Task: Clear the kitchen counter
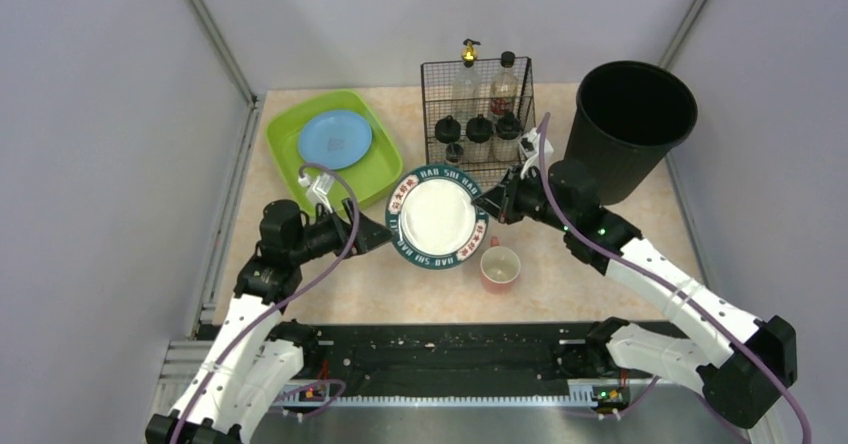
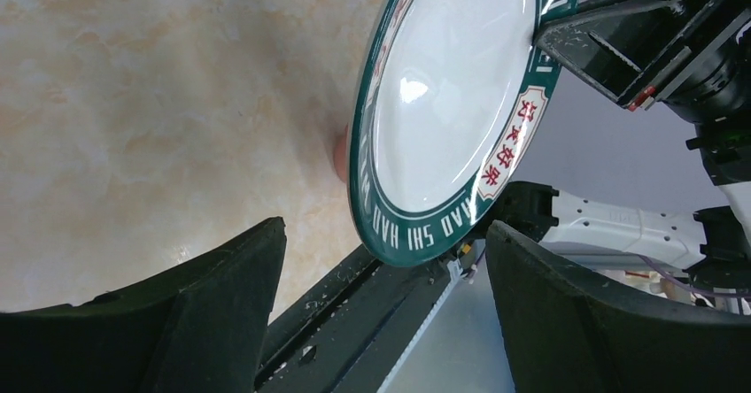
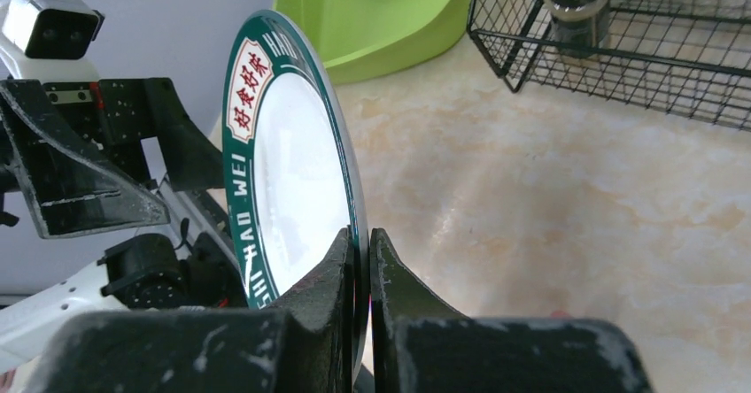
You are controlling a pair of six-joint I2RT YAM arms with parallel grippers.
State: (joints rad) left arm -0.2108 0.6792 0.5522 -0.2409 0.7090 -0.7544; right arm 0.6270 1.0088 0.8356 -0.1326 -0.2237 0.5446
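1. The right pincer is clamped on the rim of a green-bordered white plate, holding it tilted and clear of the kitchen counter.
2. The left pincer gapes wide at the plate's opposite rim, which sits between its fingertips. Contact cannot be told.
3. The counter lies beneath both pincers. A pink mug stands on it, just nearer the bases than the right pincer.
4. Beyond the left pincer sits a lime-green tub with a blue plate. Beyond the right pincer are a wire basket of bottles and a black bin.
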